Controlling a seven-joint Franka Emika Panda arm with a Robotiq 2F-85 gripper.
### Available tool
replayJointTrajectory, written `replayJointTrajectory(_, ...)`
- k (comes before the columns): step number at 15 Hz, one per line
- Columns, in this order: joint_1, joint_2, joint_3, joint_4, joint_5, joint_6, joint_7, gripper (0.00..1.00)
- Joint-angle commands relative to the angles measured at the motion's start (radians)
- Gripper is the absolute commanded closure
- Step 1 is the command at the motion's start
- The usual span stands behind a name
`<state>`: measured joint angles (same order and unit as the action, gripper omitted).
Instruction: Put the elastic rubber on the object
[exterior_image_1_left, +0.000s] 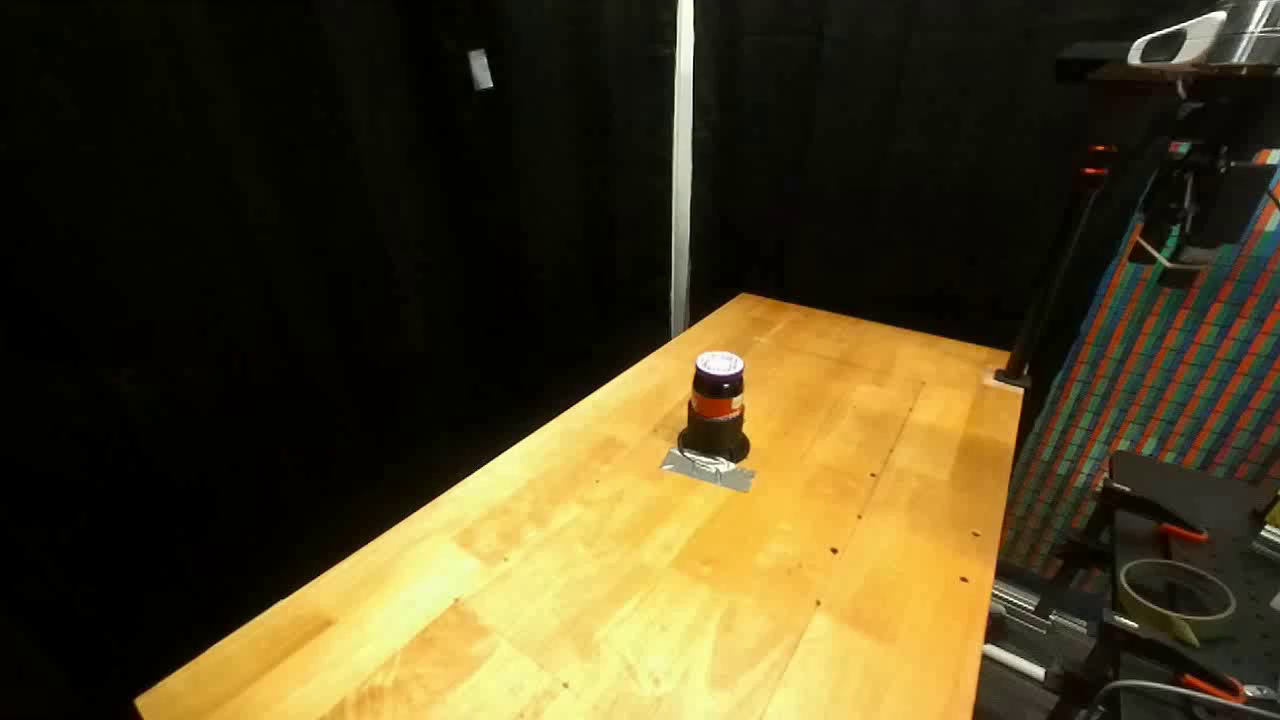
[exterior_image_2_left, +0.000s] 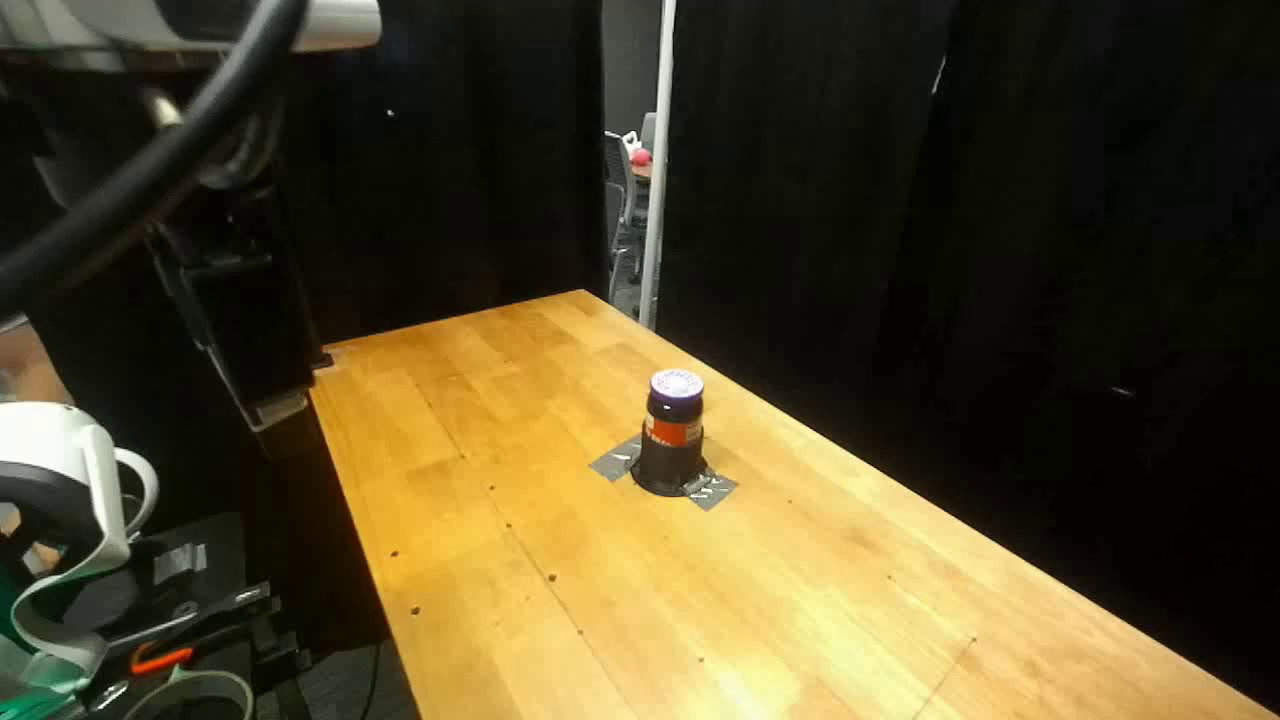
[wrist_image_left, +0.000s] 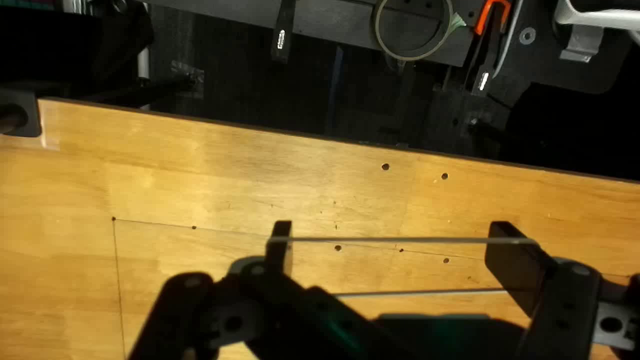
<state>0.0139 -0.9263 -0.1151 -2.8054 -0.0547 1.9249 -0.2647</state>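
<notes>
You had jaws spread, elastic rubber stretched around them. Object stood on worktop near mid-frame in both exterior views. Likely transport step; next move called for centring rubber over object.

1. Setting: a robotics lab.
2. Robot arm near a wooden worktop marked with small dark holes.
3. Black curtains hung behind the worktop.
4. Clamps and a roll of tape on a dark side table.
</notes>
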Motion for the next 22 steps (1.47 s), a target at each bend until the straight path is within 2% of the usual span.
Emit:
replayJointTrajectory(1,0.002,0.002,-0.001,0.002,-0.001,-0.003,0.002,0.00)
replayJointTrajectory(6,0.002,0.005,-0.001,0.002,-0.001,-0.004,0.002,0.00)
replayJointTrajectory(11,0.089,0.284,0.117,0.181,0.030,0.062,0.084,0.00)
replayJointTrajectory(15,0.104,0.497,0.205,0.296,-0.001,0.196,0.165,0.00)
replayJointTrajectory(18,0.100,0.682,0.241,0.401,-0.009,0.332,0.217,0.00)
replayJointTrajectory(22,0.103,0.929,0.240,0.573,0.024,0.497,0.247,0.00)
